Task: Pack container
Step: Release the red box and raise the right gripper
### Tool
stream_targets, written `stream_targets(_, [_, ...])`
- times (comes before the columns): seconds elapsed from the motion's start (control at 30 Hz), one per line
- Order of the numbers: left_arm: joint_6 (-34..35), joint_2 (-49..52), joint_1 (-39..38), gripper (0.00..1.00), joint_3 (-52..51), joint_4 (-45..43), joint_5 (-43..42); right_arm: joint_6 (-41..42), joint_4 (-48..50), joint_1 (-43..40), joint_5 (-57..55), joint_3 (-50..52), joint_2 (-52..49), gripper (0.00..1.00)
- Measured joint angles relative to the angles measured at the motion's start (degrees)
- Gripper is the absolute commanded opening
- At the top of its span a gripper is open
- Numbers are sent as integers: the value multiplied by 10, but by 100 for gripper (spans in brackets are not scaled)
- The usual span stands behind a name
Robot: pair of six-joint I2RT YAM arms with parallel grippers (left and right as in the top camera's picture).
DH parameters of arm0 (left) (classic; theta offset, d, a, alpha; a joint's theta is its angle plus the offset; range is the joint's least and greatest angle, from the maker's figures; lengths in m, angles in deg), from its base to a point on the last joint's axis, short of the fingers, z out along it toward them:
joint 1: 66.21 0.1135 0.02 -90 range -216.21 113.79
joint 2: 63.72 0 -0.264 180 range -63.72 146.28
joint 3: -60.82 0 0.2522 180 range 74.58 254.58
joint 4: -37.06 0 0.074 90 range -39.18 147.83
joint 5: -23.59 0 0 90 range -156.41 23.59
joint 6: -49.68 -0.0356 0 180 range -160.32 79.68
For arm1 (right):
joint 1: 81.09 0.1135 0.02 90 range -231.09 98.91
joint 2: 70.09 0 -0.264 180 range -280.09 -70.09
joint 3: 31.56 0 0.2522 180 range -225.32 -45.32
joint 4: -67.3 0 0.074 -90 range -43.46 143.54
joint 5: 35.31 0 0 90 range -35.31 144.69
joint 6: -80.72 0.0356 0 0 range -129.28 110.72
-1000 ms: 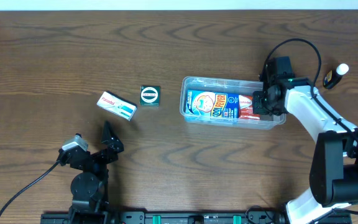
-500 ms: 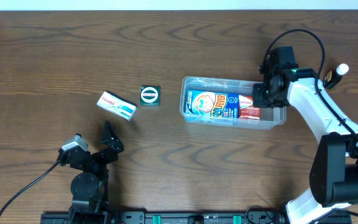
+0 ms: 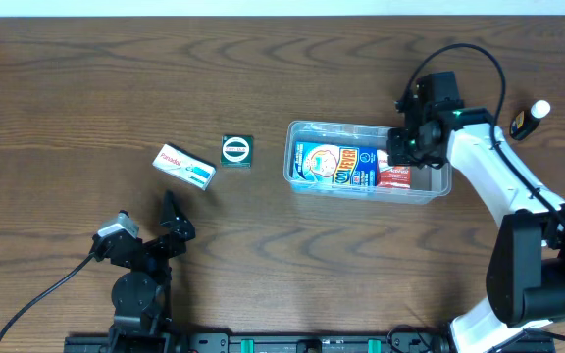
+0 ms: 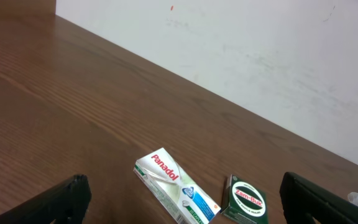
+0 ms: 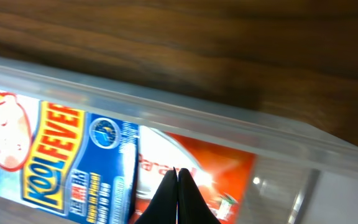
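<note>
The clear plastic container (image 3: 302, 129) sits right of centre and holds a blue Kool Fever carton (image 3: 334, 165) and a red-and-white box (image 3: 395, 175). Both also show in the right wrist view, the carton (image 5: 55, 155) and the red box (image 5: 222, 171). My right gripper (image 3: 401, 145) is shut and empty, its tips (image 5: 178, 173) together just above the red box inside the container (image 5: 166, 106). A white Panadol box (image 3: 184, 165) and a green Zam-Buk box (image 3: 236, 150) lie on the table to the left. My left gripper (image 3: 170, 218) is open and empty near the front edge, in front of the Panadol box (image 4: 176, 186) and Zam-Buk box (image 4: 247, 200).
A dark bottle with a white cap (image 3: 530, 119) lies at the far right, beyond the right arm. A cable runs from the left arm's wrist towards the front left corner. A white wall (image 4: 241, 56) borders the table's far edge.
My right gripper has moved left and slightly back, from the container's right end to over the red box. The left arm and the loose boxes have not moved.
</note>
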Motion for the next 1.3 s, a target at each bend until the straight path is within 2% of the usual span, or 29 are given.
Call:
stream_targets(0.3, [0, 0, 0, 98, 0, 0, 0, 0, 9, 30, -4, 14, 0, 1])
stream_targets(0.63, [0, 0, 0, 98, 0, 0, 0, 3, 25, 30, -16, 14, 0, 1])
stream_targets(1.3, [0, 0, 0, 98, 0, 0, 0, 51, -3, 30, -57, 15, -19, 1])
